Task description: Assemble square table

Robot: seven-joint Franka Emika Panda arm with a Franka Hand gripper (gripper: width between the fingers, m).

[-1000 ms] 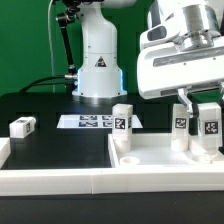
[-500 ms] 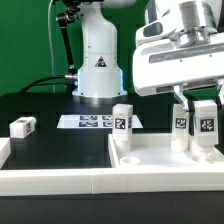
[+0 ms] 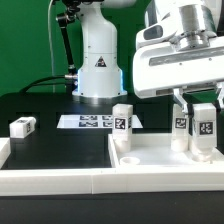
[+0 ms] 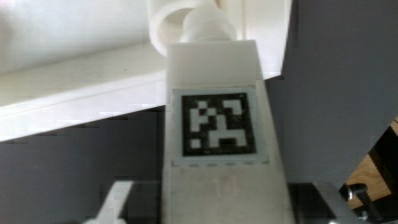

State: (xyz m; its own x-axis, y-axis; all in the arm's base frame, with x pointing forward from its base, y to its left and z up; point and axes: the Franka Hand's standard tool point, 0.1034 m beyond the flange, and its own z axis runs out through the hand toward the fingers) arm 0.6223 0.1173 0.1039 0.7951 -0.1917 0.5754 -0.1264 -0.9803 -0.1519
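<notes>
The white square tabletop lies at the front on the exterior view's right. Two white tagged legs stand upright on it, one at its left corner and one further right. My gripper is shut on a third leg, held upright beside the second one, over the tabletop's right part. Whether its foot touches the tabletop I cannot tell. In the wrist view this leg fills the middle, its tag facing the camera, between my gripper fingers. Another leg lies on the black table at the left.
The marker board lies flat in front of the robot base. A long white border wall runs along the front edge, with a short white piece at the far left.
My gripper and the held leg have shifted slightly toward the exterior view's left, closer to the standing leg. Nothing else has moved.
</notes>
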